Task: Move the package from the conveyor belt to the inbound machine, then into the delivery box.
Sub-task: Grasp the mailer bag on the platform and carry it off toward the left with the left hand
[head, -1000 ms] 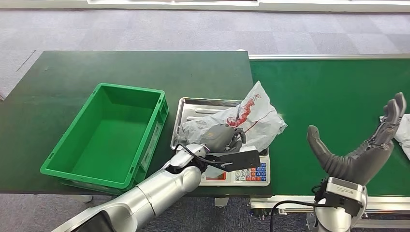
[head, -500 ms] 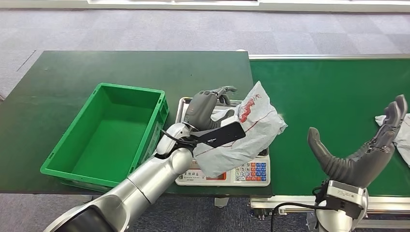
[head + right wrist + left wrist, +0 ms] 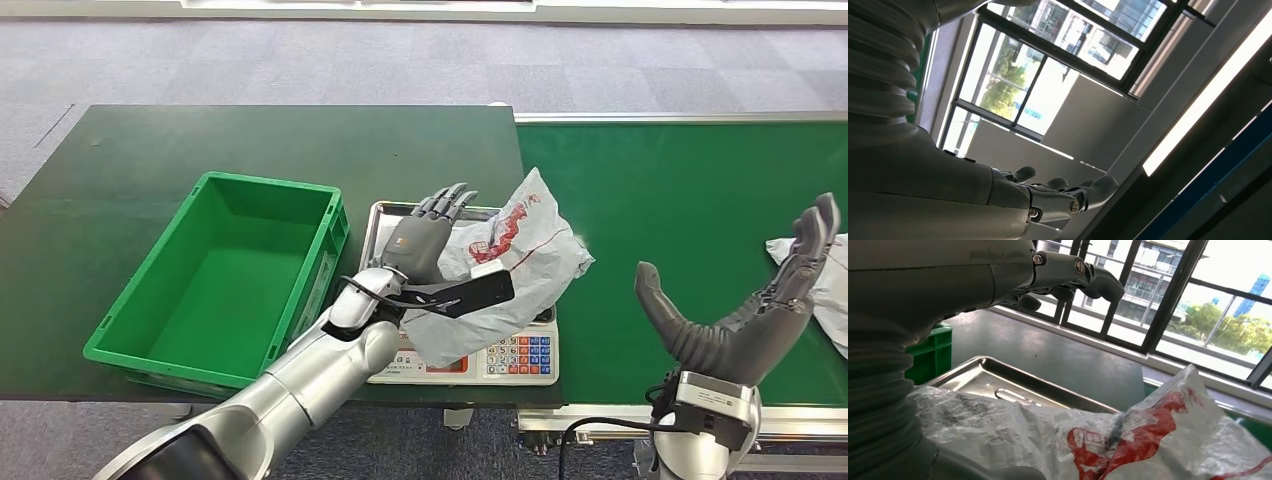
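The crumpled white plastic package with red print (image 3: 505, 265) lies on the shiny steel tray of the weighing scale (image 3: 400, 215), and a part of it hangs over the edge of the tray toward the green conveyor belt (image 3: 680, 190). The left robot hand (image 3: 425, 232) is above the tray, just beside the package, with its fingers spread and straight; it holds nothing. The right robot hand (image 3: 760, 300) is raised over the belt, also spread and empty.

I think the main danger is a weak grasp. The plastic is thin and loose, so the fingers may close on only a fold and the package may slip out on the way to the empty green plastic crate (image 3: 225, 275), which stands just beside the scale on the dark green tabletop (image 3: 250, 135). The hanging part may also catch the tray rim and drag the scale. A second white bag (image 3: 825, 275) lies on the belt near the right robot hand, which could touch it by accident.
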Robot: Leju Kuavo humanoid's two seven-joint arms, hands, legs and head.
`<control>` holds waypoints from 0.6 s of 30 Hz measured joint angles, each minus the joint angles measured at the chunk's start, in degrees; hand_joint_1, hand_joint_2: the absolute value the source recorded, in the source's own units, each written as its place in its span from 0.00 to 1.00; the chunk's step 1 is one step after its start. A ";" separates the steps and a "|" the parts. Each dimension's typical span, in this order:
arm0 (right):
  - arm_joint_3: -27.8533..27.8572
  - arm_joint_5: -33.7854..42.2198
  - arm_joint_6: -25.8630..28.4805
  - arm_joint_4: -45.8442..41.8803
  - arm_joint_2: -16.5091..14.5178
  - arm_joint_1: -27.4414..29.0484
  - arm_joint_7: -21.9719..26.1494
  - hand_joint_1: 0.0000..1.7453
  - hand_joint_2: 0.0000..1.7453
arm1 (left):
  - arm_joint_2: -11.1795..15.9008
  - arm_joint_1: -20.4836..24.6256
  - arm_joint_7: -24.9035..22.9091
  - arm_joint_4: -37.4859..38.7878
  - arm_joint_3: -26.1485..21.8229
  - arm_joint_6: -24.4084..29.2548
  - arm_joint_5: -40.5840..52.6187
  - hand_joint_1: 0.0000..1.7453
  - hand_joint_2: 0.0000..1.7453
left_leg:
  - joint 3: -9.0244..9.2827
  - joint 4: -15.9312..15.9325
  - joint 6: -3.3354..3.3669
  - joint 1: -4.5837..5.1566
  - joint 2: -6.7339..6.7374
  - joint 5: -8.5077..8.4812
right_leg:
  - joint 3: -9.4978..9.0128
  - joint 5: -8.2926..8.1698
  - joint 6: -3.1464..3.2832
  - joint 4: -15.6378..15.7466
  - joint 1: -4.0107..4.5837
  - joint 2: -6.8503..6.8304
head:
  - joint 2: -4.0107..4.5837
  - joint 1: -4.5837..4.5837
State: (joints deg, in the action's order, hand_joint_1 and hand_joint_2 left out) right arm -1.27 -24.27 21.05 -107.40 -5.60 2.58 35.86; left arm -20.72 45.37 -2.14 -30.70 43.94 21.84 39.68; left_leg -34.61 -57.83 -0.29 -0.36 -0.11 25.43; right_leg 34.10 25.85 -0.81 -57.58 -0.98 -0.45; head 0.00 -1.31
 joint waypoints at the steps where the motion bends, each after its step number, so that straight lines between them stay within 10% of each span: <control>1: 0.00 0.04 -0.13 0.01 0.00 -0.11 -0.01 0.00 1.00 | -0.01 0.00 -0.56 0.55 0.27 -0.50 0.35 0.00 1.00 | 0.00 0.00 0.00 0.00 0.00 0.00 | 0.00 0.00 0.00 0.00 0.00 0.00 | 0.00 0.00; 9: 0.00 -0.16 -1.38 0.06 -0.06 -1.55 -0.72 0.00 1.00 | -0.05 0.09 -4.46 4.23 2.62 -5.42 3.26 0.03 1.00 | 0.00 0.00 0.00 0.00 0.00 0.00 | -0.01 0.00 0.00 0.00 0.00 0.00 | 0.00 -0.01; 13: 0.00 -0.57 -2.50 0.09 -0.34 -2.18 -1.04 0.00 1.00 | -0.26 0.94 -7.73 5.31 4.31 -10.74 4.55 1.00 1.00 | 0.05 0.00 0.00 0.00 -0.01 0.01 | -0.08 0.01 -0.01 0.00 0.00 -0.01 | 0.00 -0.01; 18: 0.00 -0.91 -2.87 0.16 -0.68 -2.52 -1.04 0.00 1.00 | -0.46 1.56 -9.13 6.47 5.36 -14.24 4.63 1.00 1.00 | 0.16 0.01 0.01 0.00 -0.01 0.02 | -0.20 0.03 -0.02 0.00 0.01 -0.01 | 0.00 -0.01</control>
State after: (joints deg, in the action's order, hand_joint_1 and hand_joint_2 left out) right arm -1.27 -25.17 18.18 -107.24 -6.28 0.05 34.82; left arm -21.18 46.93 -11.27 -24.23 49.30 7.61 44.30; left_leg -34.45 -57.81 -0.29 -0.35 -0.12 25.45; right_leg 33.90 25.88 -0.83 -57.57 -0.97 -0.45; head 0.00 -1.31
